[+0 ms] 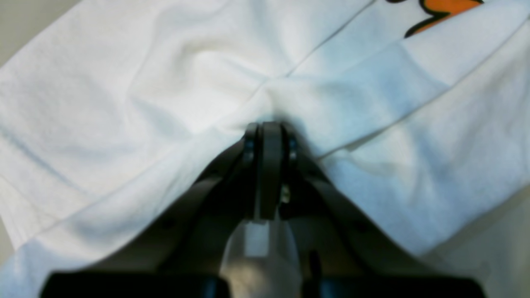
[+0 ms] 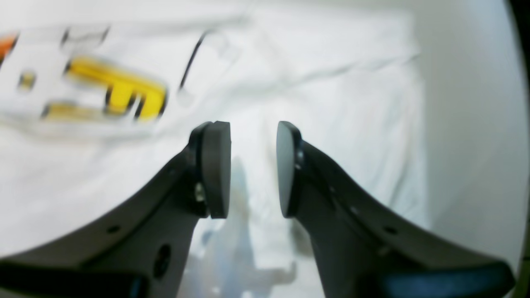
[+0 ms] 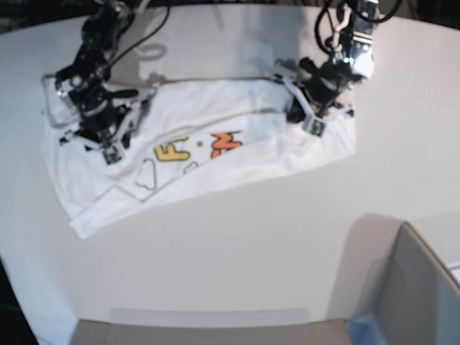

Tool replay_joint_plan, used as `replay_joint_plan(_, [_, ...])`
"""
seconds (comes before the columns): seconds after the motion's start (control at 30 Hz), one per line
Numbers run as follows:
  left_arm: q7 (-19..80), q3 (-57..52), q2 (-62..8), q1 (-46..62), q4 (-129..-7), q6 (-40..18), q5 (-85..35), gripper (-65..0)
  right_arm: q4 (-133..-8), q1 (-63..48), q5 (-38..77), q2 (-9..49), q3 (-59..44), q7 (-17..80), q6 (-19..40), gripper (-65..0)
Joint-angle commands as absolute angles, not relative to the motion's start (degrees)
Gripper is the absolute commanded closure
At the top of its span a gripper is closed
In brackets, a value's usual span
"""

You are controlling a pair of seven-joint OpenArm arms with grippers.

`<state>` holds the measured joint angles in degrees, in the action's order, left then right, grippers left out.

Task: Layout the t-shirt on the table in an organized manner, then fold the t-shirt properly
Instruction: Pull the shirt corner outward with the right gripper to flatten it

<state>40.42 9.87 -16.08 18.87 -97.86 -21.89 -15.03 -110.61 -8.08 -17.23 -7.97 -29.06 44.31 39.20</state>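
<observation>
Cloth dominates the scene: the t-shirt (image 3: pixel 215 154) lies spread but rumpled across the far part of the table (image 3: pixel 237 251), print facing up. On the base view's left side, the right gripper (image 2: pixel 252 165) hovers over the shirt with its jaws parted and nothing between them. At centre sit the yellow and orange letters (image 3: pixel 201 148). On the right side, the left gripper (image 1: pixel 269 132) is clenched on a pinched ridge of white fabric, creases radiating from the grip. Judgement: the material is light, soft and limp, likely to drag and bunch; hems, sleeves or corners offer the soundest hold.
</observation>
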Motion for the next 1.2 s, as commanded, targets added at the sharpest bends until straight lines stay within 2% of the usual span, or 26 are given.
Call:
replay_joint_plan(0.0, [46.73,10.15,-16.31,20.09,-97.19,-22.37,-14.11,-1.4,-110.46,-7.96,-16.84,-7.60,-29.49,43.03,40.00,-19.6])
replay_joint_plan(0.2, [46.90,10.15,-16.31,20.09,-97.19,-22.37,-14.11,-1.4,-104.22,-7.08,-16.92,-7.08,-36.70,42.68,40.00,-19.6])
replay_joint_plan(0.33, [46.90,10.15,-16.31,20.09,-97.27,-22.37,-14.11,-1.4,-99.65,-5.58,-17.01,-3.65,-37.49,42.95,40.00,-19.6])
replay_joint_plan(0.6, [46.90,10.15,-16.31,20.09,-97.19,-22.37,-14.02,-1.4,-98.59,0.48,-17.01,-0.22,-42.86,42.95,40.00,-19.6])
replay_joint_plan(0.77, [46.90,9.89,-16.31,20.79,-97.19,-22.37,-14.02,-1.4,-97.01,3.56,-17.01,2.15,-43.21,42.95,40.00,-19.6])
replay_joint_plan(0.97, [46.90,7.78,-16.31,20.88,-97.27,-22.37,-14.02,-1.4,-88.13,8.57,-17.01,5.32,-43.12,42.77,40.00,-19.6])
replay_joint_plan(1.17, [46.99,7.78,-16.31,21.49,-97.27,-22.37,-14.02,-1.4,-97.10,8.57,-16.66,2.42,-43.47,42.95,40.00,-19.6])
